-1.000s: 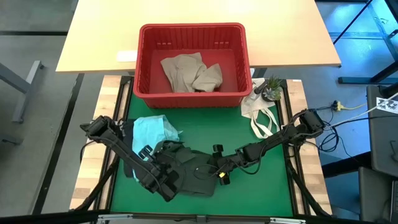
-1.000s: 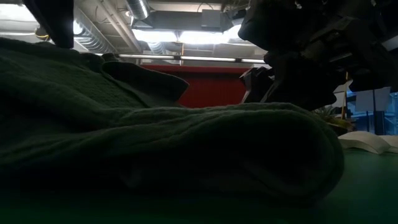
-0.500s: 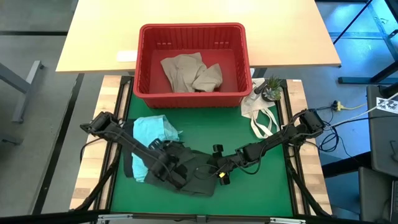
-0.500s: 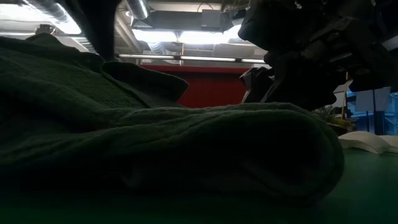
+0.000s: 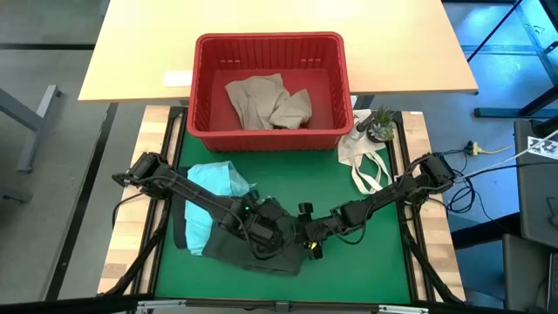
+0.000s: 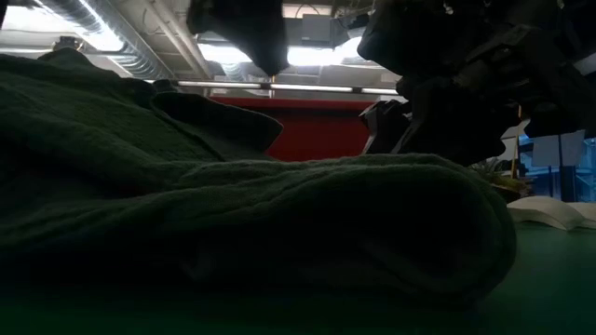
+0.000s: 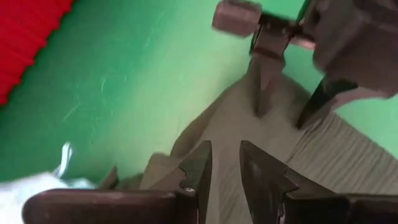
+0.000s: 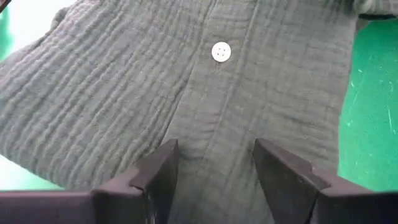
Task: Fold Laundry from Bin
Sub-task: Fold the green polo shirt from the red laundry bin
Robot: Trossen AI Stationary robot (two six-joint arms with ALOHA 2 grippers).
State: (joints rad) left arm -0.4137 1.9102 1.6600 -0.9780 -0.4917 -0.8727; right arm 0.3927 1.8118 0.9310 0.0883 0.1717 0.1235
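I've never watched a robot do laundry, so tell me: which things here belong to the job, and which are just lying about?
Part of the job:
- red bin
- beige garment in the bin
- dark olive garment on the mat
- light teal garment beside it
- black garment partly under the teal one
- left gripper
- right gripper

Just lying about:
- white cloth bag
- small potted plant

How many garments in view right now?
4: a beige-tan garment in the red bin, a light teal one on the green mat's left, a black one partly under it, and a dark olive shirt under both grippers. More may be hidden underneath.

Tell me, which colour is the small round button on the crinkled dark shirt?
White. The small round button shows best in the right wrist view, on the crinkled grey-green shirt.
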